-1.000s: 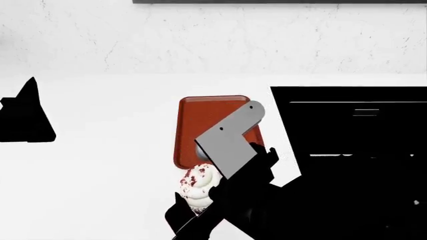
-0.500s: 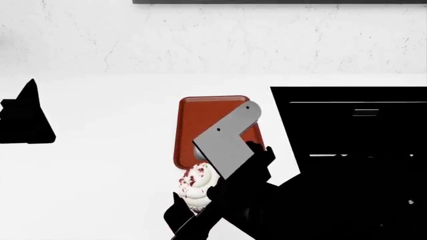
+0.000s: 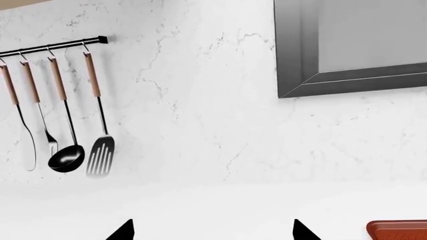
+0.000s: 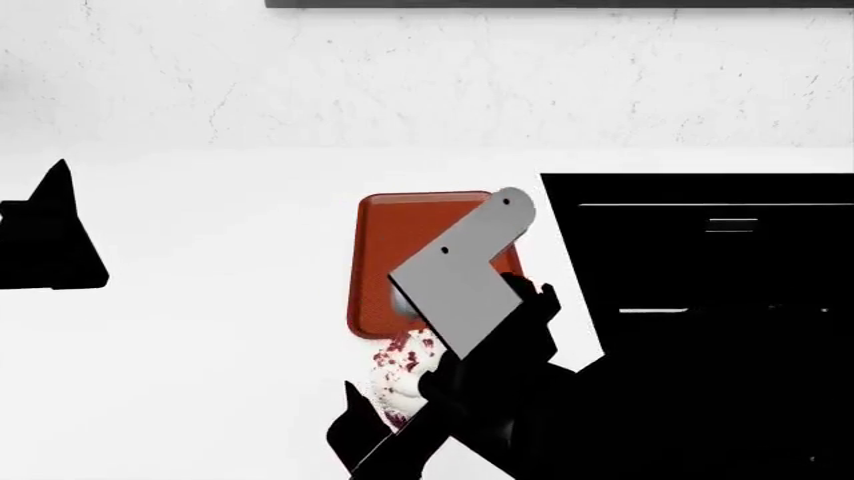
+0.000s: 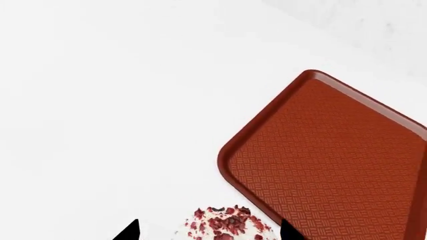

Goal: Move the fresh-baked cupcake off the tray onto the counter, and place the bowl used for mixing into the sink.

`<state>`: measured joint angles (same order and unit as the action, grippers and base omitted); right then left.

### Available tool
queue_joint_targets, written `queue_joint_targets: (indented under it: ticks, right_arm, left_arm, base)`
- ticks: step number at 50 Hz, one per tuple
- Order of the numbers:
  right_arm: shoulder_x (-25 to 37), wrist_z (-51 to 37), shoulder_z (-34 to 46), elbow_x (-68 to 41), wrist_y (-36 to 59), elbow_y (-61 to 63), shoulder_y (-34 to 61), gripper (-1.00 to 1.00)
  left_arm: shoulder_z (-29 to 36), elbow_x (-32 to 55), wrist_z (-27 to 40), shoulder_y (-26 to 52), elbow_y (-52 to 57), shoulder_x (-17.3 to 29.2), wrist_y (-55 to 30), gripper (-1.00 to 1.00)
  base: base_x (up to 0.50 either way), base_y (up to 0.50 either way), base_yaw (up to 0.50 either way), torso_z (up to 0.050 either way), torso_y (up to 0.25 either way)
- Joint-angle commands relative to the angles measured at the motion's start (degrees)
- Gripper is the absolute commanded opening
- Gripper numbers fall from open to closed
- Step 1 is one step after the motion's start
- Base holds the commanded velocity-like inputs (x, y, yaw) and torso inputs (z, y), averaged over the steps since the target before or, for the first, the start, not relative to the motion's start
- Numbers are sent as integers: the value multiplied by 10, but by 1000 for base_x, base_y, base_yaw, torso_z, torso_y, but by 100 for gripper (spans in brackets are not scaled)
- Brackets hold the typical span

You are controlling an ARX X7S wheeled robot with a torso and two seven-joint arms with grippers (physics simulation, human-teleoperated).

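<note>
We have the cupcake (image 4: 400, 372) in the right gripper (image 4: 387, 405), just off the near edge of the tray (image 4: 387, 240) and over the white counter (image 4: 200, 350). In the right wrist view its frosted top (image 5: 227, 227) sits between the two dark fingertips (image 5: 128, 231), so we read the pincer as closed on the cupcake. The contact itself is out of frame, so that reading is not certain. We also cannot tell whether the liner is resting on the counter or hanging a little above it, because the arm hides its base in the head view.

The step in hand is setting the cupcake down. To do it well we lower straight down, keep the cupcake upright so the frosting stays intact, and pick a spot clear of the tray's rim so the liner lands flat on the counter, not half on the edge. We part the fingers only once the base is seated, then lift away vertically without brushing the swirl.

The left gripper (image 3: 210, 231) hangs well to the left over bare counter, its tips apart with nothing between them. The sink (image 4: 707, 250) lies to the right of the tray. The bowl is not in view.
</note>
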<state>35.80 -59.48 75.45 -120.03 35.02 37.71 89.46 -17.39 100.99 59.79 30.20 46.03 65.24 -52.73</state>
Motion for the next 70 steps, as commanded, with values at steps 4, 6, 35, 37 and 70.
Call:
queue_joint_targets:
  ticks: [4,6,35,37,70]
  right_arm:
    - [9,-18,-27,-36,-8,25,41,100]
    - [9,-19,-29,-39,-8,26,45,100]
    - [77,-72,-120,-126,-45,85,156,100]
    - [90,-76,-127,-121,-53,88,155,100]
    - [182,-128,-175,-123,-49,128,201,100]
  left_arm:
    - [-9,5,3,-7,3,1,1,100]
    - [-8,1,-2,-7,0,1,0,100]
    - [-13,10,0,-3,2,5,4,100]
    - [-19,13,2,-7,4,5,5,100]
    - [-24,15,1,-11,9,0,9,100]
  base:
    - [0,0,0,0,0]
    - [0,0,0,0,0]
    - [0,0,0,0,0]
    - [0,0,0,0,0]
    - [0,0,0,0,0]
